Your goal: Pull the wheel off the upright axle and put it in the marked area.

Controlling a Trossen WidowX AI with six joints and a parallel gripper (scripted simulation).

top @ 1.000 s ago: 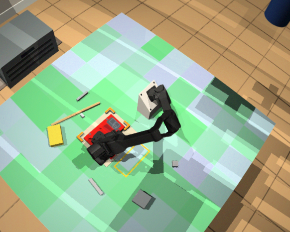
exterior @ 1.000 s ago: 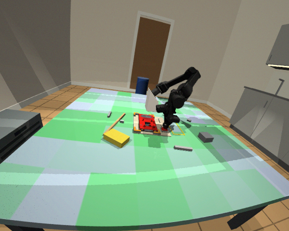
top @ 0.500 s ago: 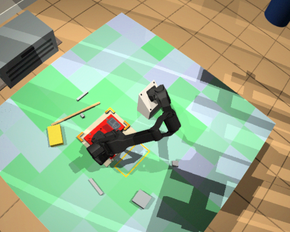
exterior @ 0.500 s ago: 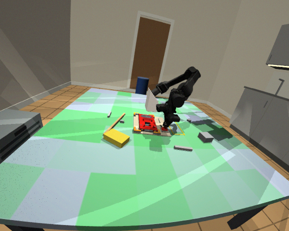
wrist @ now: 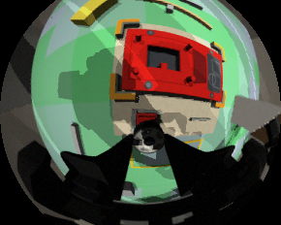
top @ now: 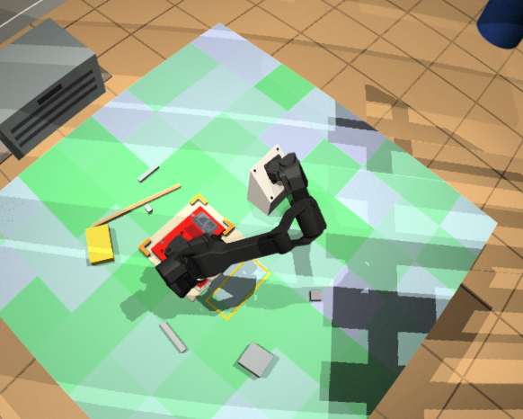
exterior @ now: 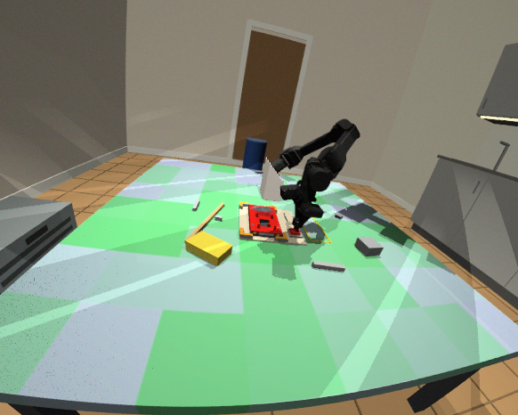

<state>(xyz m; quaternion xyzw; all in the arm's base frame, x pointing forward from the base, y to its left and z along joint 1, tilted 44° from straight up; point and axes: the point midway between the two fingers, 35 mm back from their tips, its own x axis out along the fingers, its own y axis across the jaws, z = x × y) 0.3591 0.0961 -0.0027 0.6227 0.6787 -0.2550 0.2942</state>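
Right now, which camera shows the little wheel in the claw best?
The wrist view: the wheel sits between the claw fingers. From the top the arm hides it; the exterior view shows only the claw tip down at the board.

Black arm [top: 252,247] over red chassis [top: 189,231], beside yellow outline [top: 238,289].

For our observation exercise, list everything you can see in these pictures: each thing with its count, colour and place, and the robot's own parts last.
wheel: one, dark with a pale centre, between the fingers at the beige board's edge
red plate: one, red, on the beige board
marked area: one, yellow outline, beside the board
yellow block: one, yellow, left of the board
wooden stick: one, tan, above the yellow block
grey blocks: about five, grey, scattered on the table
grey cabinet: one, off the table's corner
blue cylinder: one, on the floor
arm base: one, white
arm: one, black
gripper: one, black, shut on the wheel
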